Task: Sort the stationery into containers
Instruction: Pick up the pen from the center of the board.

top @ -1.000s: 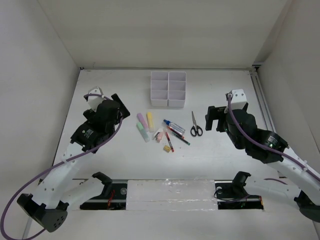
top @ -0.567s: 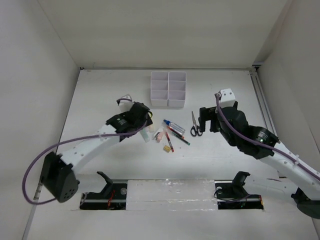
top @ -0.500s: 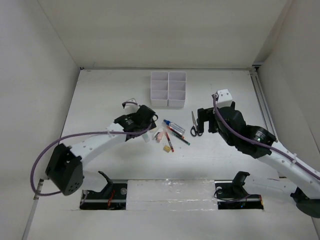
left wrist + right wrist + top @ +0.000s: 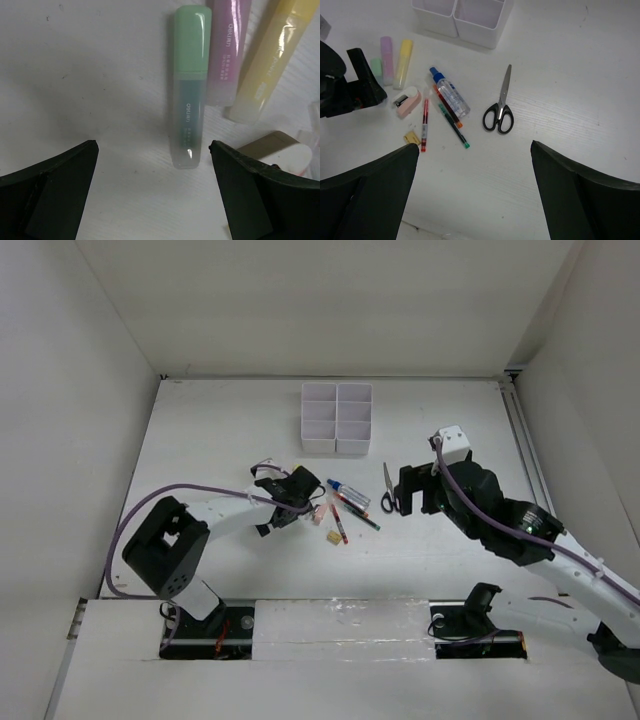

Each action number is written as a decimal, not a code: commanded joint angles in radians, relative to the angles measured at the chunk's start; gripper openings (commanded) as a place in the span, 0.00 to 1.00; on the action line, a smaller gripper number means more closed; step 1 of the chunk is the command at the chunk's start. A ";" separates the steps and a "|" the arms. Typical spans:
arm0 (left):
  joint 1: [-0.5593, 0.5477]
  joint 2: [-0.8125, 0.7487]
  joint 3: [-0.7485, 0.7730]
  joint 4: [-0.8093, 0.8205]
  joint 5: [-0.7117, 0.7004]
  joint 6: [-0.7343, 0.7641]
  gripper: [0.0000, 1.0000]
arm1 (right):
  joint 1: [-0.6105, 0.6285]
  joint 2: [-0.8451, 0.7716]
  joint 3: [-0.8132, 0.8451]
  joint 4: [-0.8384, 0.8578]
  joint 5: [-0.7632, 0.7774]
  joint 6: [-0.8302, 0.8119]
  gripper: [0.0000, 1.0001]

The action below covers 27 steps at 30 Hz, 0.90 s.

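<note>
The left gripper (image 4: 152, 150) hangs low over the middle of the worktop, jaws spread wide and gripping nothing. The green highlighter (image 4: 189, 95) lies flat just ahead of the gap, untouched. The purple highlighter (image 4: 227, 50) and yellow highlighter (image 4: 270, 65) lie side by side next to it. The right gripper (image 4: 475, 150) hovers above the worktop's right half, jaws also wide apart and holding nothing. Below it lie the black-handled scissors (image 4: 501, 107), the blue-capped clear bottle (image 4: 449, 93), a red pen (image 4: 424, 125) and a small yellow eraser (image 4: 411, 137). The white organizer tray (image 4: 335, 447) sits near the middle of the far edge. Its compartments seem to show only bare white floors, though the view is small.
</note>
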 commanded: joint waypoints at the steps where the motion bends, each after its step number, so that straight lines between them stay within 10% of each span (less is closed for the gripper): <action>1: -0.001 0.032 0.038 -0.010 -0.033 -0.043 0.91 | -0.001 -0.025 -0.005 0.062 -0.014 -0.011 1.00; 11: -0.001 0.124 0.056 -0.057 -0.051 -0.088 0.75 | -0.001 -0.083 -0.047 0.080 -0.052 -0.011 1.00; 27: 0.030 -0.001 -0.103 -0.037 -0.063 -0.177 0.00 | -0.001 -0.092 -0.037 0.128 -0.109 -0.011 1.00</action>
